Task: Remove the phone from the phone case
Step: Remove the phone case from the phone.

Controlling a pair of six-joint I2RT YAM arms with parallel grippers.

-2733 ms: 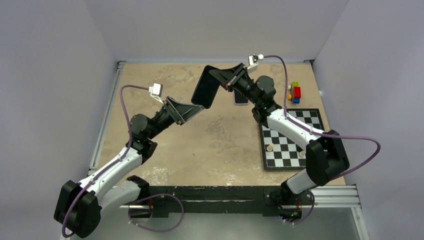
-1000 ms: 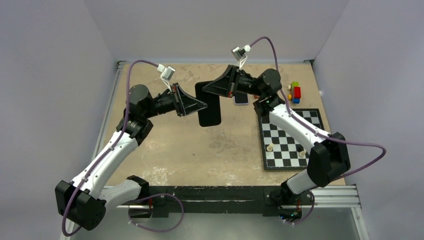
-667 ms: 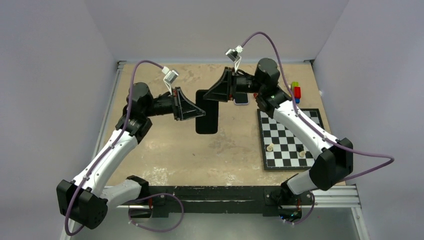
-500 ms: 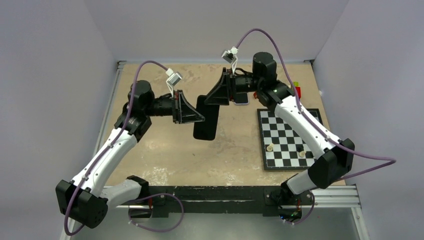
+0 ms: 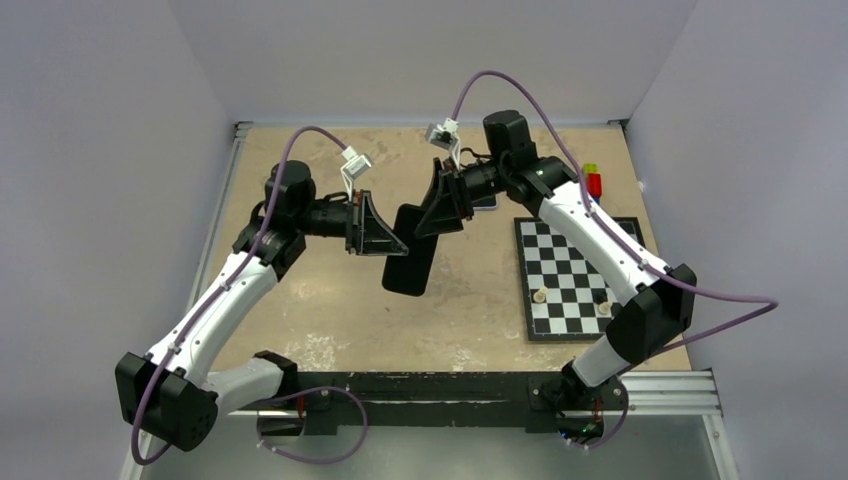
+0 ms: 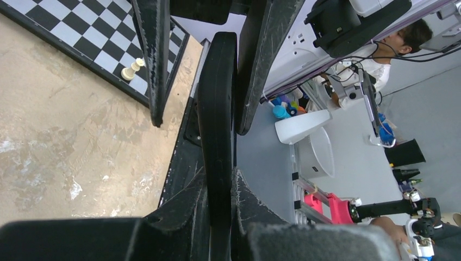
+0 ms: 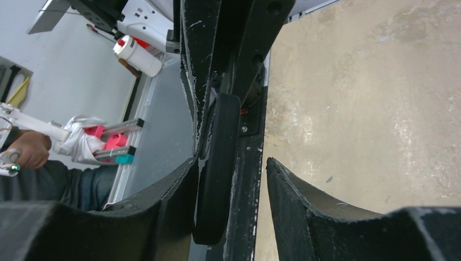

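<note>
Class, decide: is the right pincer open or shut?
Open: the right pincer has its fingers apart around the black case, leaving a gap.

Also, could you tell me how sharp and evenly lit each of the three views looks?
Top external view: sharp and evenly lit, no hard shadows on the table, the phone case a featureless black. Left wrist view: case edge crisp, the left fingers near the lens dark and soft. Right wrist view: right fingers blurred, table bright but not blown out.
</note>
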